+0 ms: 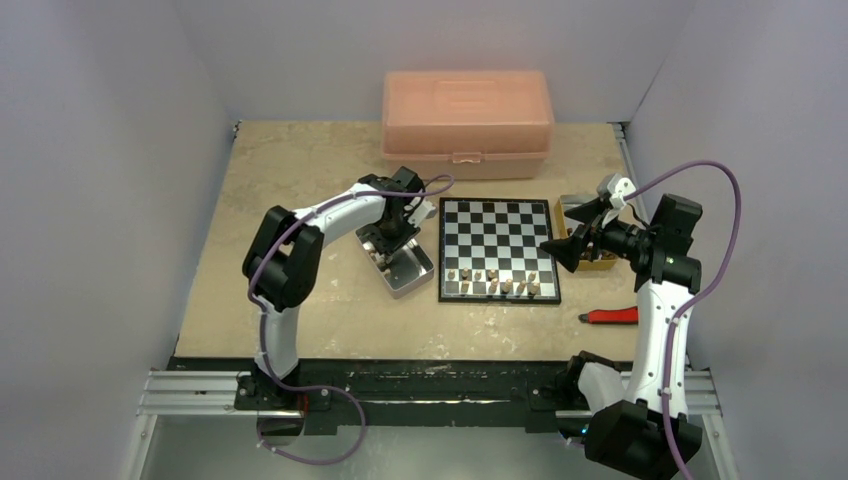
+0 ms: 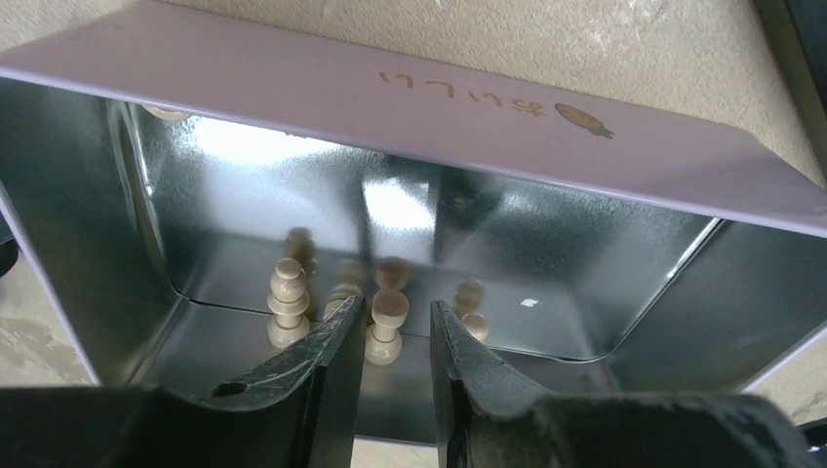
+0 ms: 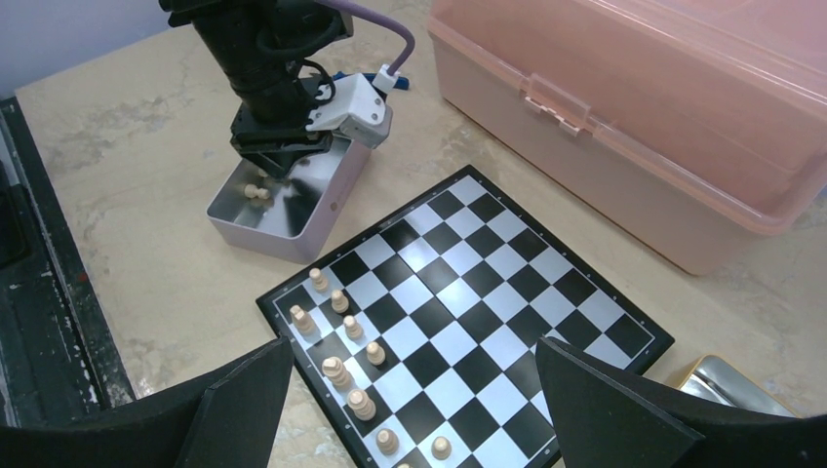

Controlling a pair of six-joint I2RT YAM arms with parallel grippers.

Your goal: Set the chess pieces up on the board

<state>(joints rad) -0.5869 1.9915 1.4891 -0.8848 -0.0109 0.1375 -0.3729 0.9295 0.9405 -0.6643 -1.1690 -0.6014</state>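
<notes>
Left arm (image 1: pixel 285 260): base at near left, elbow folded back and raised, forearm reaching forward and to the right. Wrist bent so the left claw (image 2: pixel 395 312) points steeply down. Its black fingers (image 2: pixel 312 361) stand a narrow gap apart, tips roughly level with each other.

Right arm (image 1: pixel 655 310): lower link rises nearly upright from the near right base, wrist turned inward toward the left. Right claw (image 1: pixel 572 230) held aloft, aimed leftward and tilted slightly down. Its fingers (image 3: pixel 244 400) are spread wide, one at each lower corner of the right wrist view.
</notes>
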